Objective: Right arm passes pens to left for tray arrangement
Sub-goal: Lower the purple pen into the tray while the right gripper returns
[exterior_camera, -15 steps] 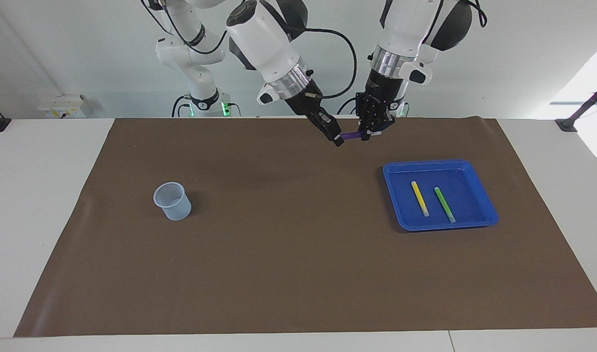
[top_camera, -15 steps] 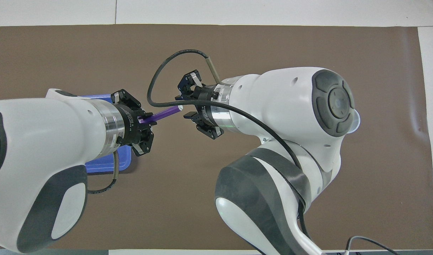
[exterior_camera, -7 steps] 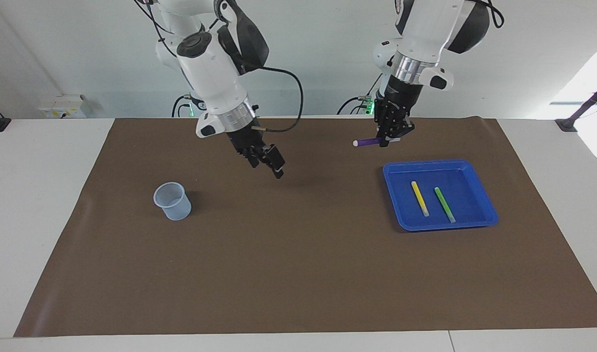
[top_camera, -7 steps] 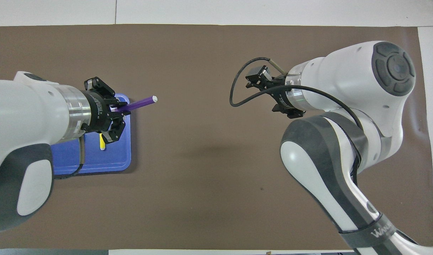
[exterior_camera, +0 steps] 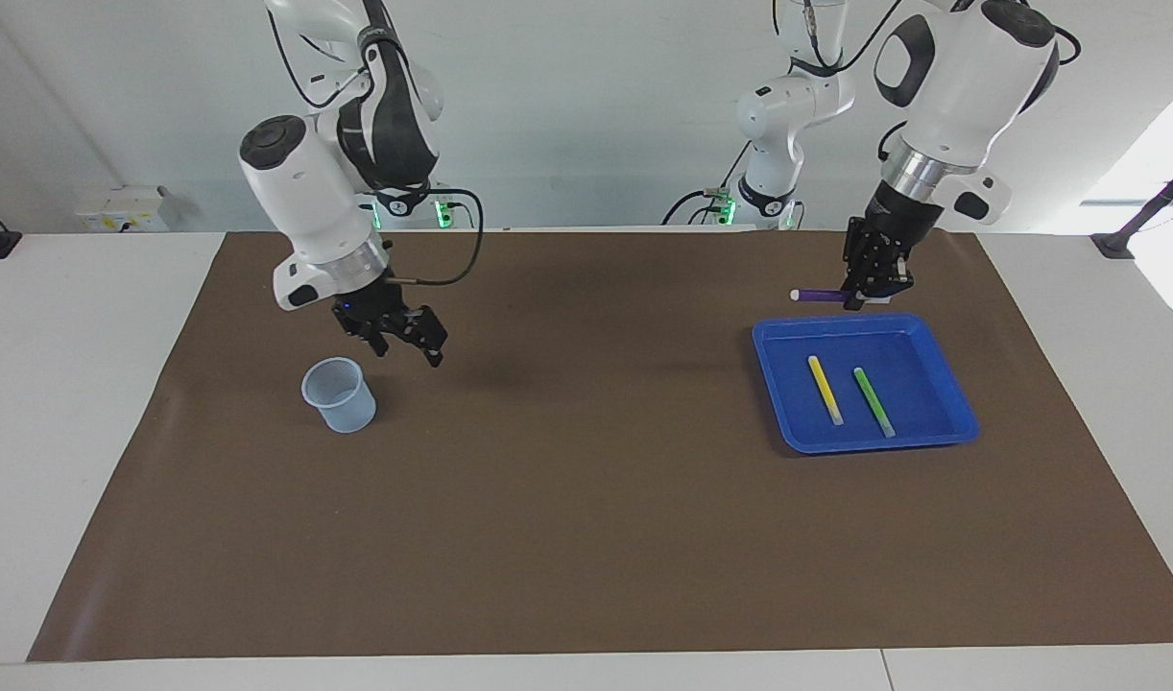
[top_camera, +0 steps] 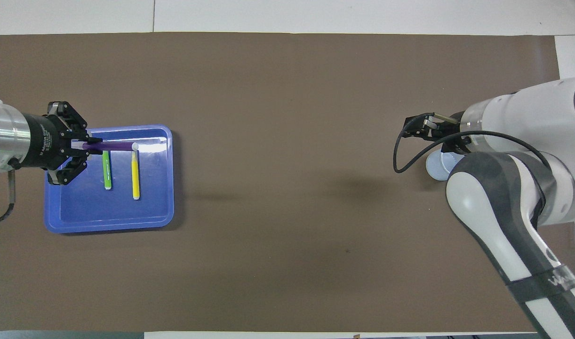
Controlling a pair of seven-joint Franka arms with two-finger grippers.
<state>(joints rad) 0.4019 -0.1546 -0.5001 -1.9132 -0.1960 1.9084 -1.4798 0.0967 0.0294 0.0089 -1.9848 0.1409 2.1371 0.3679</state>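
no label can be read. the left gripper (exterior_camera: 873,294) grips the purple pen (exterior_camera: 821,296) level in the air over the tray (exterior_camera: 951,398) half farther from the robots. yellow pen (exterior_camera: 825,390) and green pen (exterior_camera: 873,401) lie in the tray. the right gripper (exterior_camera: 406,338), fingers spread and empty, hangs by the cup (exterior_camera: 340,394).

The tray (exterior_camera: 951,403) is glossy blue plastic, with a bright sheen along its rim. The mat (exterior_camera: 586,537) is matt brown sheet, smooth, slightly wavy at its edges. The cup (exterior_camera: 338,393) is translucent pale plastic. The arm shells (exterior_camera: 308,206) are glossy white, with polished metal wrist rings (exterior_camera: 913,173). The table (exterior_camera: 78,403) is smooth matt white.
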